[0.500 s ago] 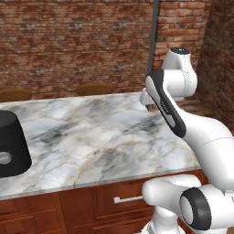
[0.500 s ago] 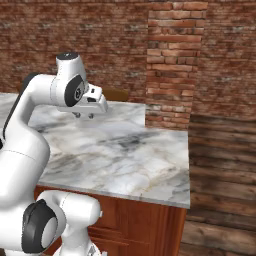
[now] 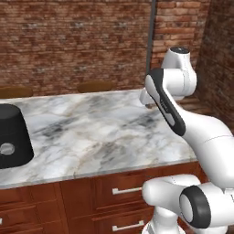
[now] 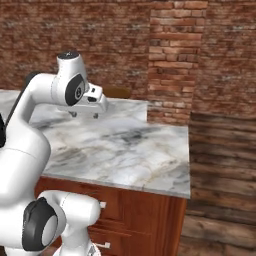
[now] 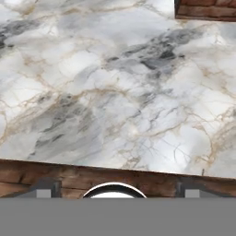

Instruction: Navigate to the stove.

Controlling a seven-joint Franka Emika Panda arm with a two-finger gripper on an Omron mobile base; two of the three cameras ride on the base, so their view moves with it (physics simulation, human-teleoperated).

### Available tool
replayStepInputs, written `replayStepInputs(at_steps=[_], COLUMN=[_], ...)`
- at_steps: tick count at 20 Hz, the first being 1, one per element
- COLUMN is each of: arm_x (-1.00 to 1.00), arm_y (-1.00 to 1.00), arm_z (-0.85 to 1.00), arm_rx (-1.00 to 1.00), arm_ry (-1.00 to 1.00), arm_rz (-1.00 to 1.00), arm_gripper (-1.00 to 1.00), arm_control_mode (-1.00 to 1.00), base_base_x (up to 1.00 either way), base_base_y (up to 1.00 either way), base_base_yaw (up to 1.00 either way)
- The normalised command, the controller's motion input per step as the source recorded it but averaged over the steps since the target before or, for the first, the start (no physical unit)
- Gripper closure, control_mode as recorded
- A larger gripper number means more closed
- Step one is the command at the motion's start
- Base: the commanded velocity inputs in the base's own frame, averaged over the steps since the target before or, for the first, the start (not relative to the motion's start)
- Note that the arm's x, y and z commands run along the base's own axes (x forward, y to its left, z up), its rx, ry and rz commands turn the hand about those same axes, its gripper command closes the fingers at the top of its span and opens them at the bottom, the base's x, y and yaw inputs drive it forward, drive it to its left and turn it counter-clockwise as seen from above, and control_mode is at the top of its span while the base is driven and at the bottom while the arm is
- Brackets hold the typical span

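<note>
The gripper (image 4: 85, 114) is hanging over the marble counter (image 3: 96, 132), jaws apart, holding nothing. No stove is appearing anywhere; turning blind, the base is risking clipping the counter's cabinets (image 3: 114, 196).

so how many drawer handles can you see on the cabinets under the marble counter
2 clearly in the left base view: upper handle, lower handle, both left of the robot's base. Others may be hidden behind the robot.

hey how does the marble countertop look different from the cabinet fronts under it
The marble countertop is white with grey veins; the cabinet fronts are plain reddish-brown wood. The countertop lies flat and overhangs; the cabinet fronts stand upright beneath it. The cabinet fronts carry silver handles; the countertop has none.
</note>
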Motion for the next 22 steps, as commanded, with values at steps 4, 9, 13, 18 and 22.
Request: replayStepInputs(at_steps=[4,9,13,18,22], arm_x=[0.0,0.0,0.0,0.0,0.0], arm_y=[0.0,0.0,0.0,0.0,0.0], arm_z=[0.0,0.0,0.0,0.0,0.0], arm_rx=[0.0,0.0,0.0,0.0,0.0], arm_ry=[0.0,0.0,0.0,0.0,0.0], arm_rz=[0.0,0.0,0.0,0.0,0.0], arm_gripper=[-1.0,-1.0,-1.0,-1.0,-1.0], arm_control_mode=[1.0,1.0,1.0,1.0,1.0], base_base_x=[-0.83,-0.59,-0.13,-0.01,0.0], base_base_y=[0.0,0.0,0.0,0.0,-0.01], base_base_yaw=[0.35,0.59,0.72,0.84,0.82])
